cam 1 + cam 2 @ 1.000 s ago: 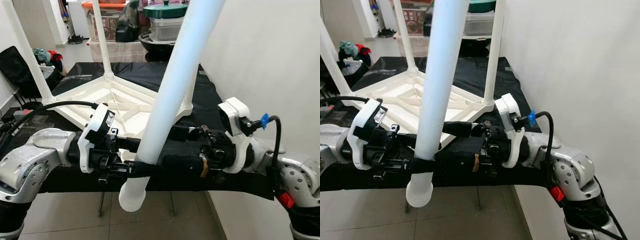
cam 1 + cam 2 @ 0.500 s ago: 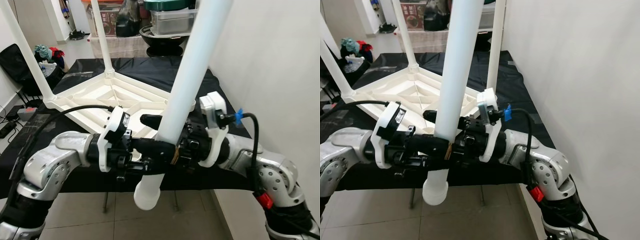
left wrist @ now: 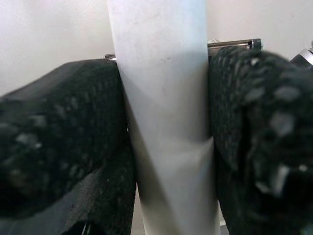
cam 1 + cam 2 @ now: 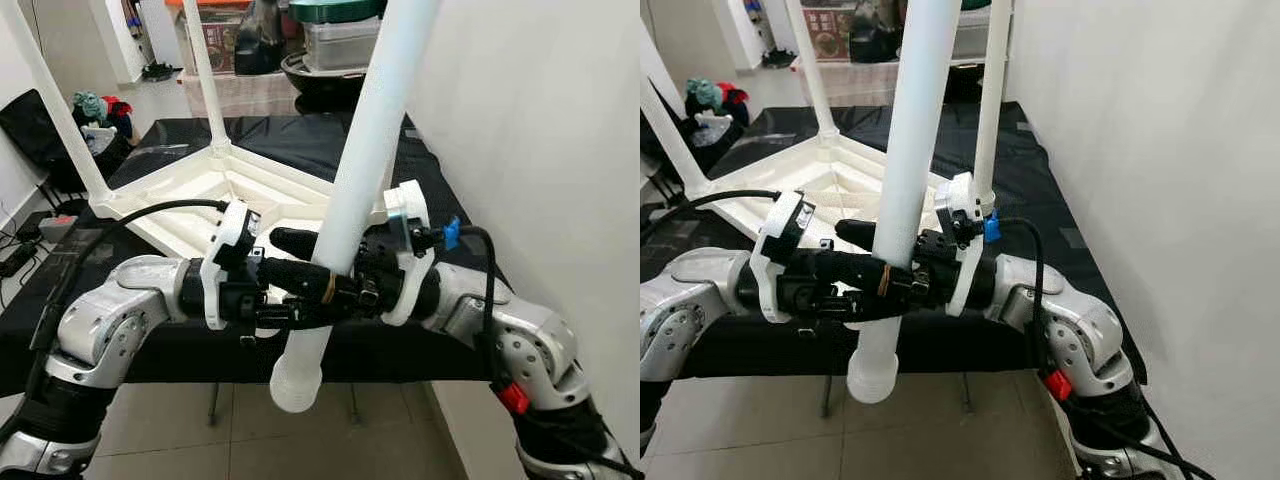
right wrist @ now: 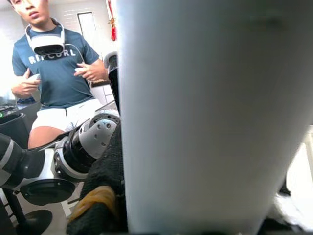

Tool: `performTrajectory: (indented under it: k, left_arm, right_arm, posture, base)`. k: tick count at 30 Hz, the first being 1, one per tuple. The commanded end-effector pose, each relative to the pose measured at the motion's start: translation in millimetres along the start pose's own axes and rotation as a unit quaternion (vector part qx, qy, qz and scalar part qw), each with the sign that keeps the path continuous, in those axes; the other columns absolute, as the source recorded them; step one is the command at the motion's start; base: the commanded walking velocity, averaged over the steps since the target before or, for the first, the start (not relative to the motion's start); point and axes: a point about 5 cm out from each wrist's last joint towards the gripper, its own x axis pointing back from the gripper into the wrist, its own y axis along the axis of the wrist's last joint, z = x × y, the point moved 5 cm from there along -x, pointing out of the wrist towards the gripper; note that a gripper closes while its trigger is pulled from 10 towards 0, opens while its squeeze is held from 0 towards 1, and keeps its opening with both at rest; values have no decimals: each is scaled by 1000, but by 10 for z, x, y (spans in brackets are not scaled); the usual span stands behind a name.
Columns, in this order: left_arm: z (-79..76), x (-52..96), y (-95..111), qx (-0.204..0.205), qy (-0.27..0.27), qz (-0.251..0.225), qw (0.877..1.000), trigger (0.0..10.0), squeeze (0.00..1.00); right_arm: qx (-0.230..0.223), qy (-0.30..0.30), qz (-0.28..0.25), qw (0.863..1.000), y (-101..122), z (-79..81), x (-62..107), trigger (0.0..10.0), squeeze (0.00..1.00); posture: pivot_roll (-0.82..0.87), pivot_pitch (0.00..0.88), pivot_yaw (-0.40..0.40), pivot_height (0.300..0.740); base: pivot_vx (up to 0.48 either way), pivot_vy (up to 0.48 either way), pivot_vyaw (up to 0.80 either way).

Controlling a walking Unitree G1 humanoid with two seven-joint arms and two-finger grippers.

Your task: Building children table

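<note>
Left tool (image 4: 300, 300) and right tool (image 4: 318, 268) both clench the loose table leg (image 4: 355, 190), held at the counter's (image 4: 420, 210) near edge. Uneven grip pressure could let it tilt or slip.

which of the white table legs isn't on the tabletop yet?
The near leg, gripped between the left gripper and right gripper, its lower end hanging off the table edge. The other legs stand upright in the corners of the upturned tabletop.

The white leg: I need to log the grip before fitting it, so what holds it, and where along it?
Both grippers clamp the white table leg near its lower end: left gripper and right gripper, from opposite sides.
</note>
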Motion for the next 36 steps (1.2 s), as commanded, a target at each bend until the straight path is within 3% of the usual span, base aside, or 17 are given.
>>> performTrajectory:
  k: [1, 10, 11, 28, 29, 30, 33, 34, 36]
  left_arm:
    - [-49, -58, 51, -15, -10, -12, 1000, 10000, 0]
    - [-62, -41, 9, 9, -6, -20, 1000, 10000, 0]
    - [-69, -23, 21, 24, -8, -24, 999, 10000, 1000]
    - [-252, 168, -18, 27, -22, 14, 999, 10000, 1000]
    - [-218, 234, 34, 10, -7, 23, 1000, 10000, 1000]
    - [-218, 234, 34, 10, -7, 23, 1000, 10000, 1000]
    - [-72, 506, 150, -35, 62, 64, 995, 10000, 1000]
    - [-72, 506, 150, -35, 62, 64, 995, 10000, 1000]
    - [-12, 660, 105, -46, 99, 101, 989, 10000, 1000]
  right_arm:
    - [-6, -37, -6, 999, -10, -129, -1, 0, 0]
    - [6, -41, 3, 999, -28, -151, 14, 0, 0]
    - [10, -49, 5, 999, -30, -190, 18, 0, 0]
    - [24, -119, 4, 993, -29, -453, 63, 0, 0]
    - [28, -156, 4, 987, -26, -584, 110, 0, 0]
    - [28, -156, 4, 987, -26, -584, 110, 0, 0]
    - [35, -258, -14, 965, 62, -938, 337, 0, 0]
    - [35, -258, -14, 965, 62, -938, 337, 0, 0]
    - [34, -276, -32, 960, 144, -1004, 434, 0, 0]
  posture:
    - [-77, 0, 20, 740]
    - [-77, 0, 13, 740]
    - [-73, 0, 9, 740]
    - [-59, 0, 7, 740]
    - [-61, 0, 8, 740]
    - [-61, 0, 8, 740]
    - [-54, 0, 8, 740]
    - [-54, 0, 8, 740]
    - [-47, 0, 7, 740]
  base:
    - [0, 0, 0]
    - [0, 0, 0]
    - [0, 0, 0]
    - [0, 0, 0]
    - [0, 0, 0]
    - [0, 0, 0]
    - [0, 0, 0]
    - [0, 0, 0]
    - [0, 0, 0]
